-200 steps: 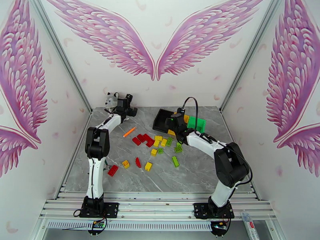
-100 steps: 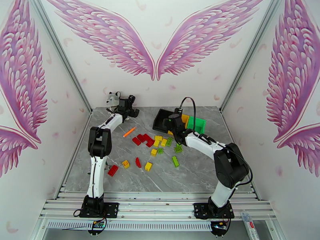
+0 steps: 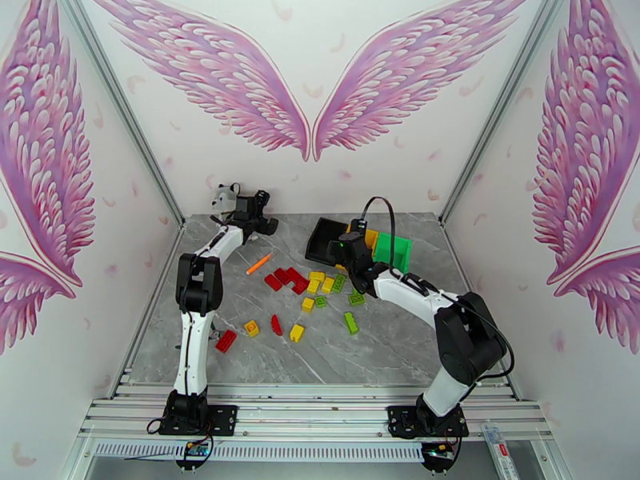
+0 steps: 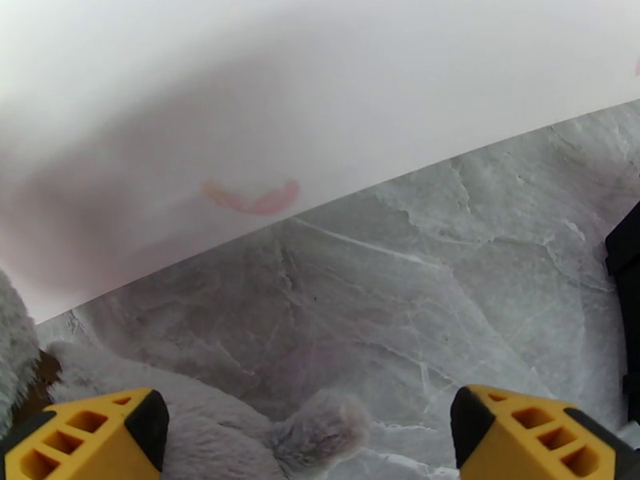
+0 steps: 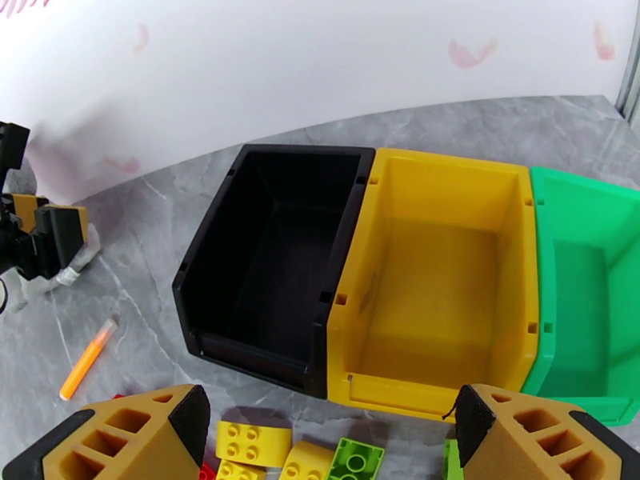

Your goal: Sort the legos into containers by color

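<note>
Grey marble tabletop point(image 3: 384, 346), pink-winged white walls point(image 3: 320, 186)

A: How do the legos point(image 3: 314, 286) lie?
B: Red, yellow and green, scattered flat; one red brick point(image 3: 226, 340) sits apart at eight o'clock.
A: And the containers point(image 3: 394, 250)?
B: At one o'clock from them: black bin point(image 5: 264, 266), yellow bin point(image 5: 432, 290), green bin point(image 5: 584, 298), side by side, walls touching, open-topped.
</note>
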Robot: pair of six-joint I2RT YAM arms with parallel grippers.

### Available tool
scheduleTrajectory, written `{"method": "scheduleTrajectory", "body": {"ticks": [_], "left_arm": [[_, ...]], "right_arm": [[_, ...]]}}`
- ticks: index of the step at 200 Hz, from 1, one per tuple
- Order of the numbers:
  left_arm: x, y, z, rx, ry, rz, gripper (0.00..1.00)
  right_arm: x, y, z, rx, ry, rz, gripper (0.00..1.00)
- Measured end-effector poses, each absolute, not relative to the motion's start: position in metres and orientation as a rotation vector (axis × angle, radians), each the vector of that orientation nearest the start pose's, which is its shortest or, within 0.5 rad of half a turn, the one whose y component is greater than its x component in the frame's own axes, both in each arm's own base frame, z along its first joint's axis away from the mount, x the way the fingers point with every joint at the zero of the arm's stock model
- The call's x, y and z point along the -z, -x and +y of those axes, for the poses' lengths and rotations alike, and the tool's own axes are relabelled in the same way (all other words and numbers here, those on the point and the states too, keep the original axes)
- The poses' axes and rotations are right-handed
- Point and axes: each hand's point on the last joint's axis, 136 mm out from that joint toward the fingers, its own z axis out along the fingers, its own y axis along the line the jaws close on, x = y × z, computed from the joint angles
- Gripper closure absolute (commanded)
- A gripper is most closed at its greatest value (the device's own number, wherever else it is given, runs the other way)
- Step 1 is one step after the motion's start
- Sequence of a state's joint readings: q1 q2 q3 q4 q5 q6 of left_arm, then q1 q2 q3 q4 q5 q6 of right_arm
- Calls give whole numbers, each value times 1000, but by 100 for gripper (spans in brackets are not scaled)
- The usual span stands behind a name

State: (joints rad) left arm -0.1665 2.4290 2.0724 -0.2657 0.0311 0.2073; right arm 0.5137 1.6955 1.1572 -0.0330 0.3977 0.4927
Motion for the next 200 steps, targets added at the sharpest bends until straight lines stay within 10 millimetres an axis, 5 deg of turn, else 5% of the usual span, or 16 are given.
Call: {"method": "scheduleTrajectory", "body": {"ticks": [126,200], "left_arm": [[-110,-656,-123,8,-472,2154,1],[-119,-674,-130,18,-479,2110,1]], "right_arm": [[-168,-453,186,-179,-191,2105,13],[-160,-434,196,-194,-153,2124,12]]}}
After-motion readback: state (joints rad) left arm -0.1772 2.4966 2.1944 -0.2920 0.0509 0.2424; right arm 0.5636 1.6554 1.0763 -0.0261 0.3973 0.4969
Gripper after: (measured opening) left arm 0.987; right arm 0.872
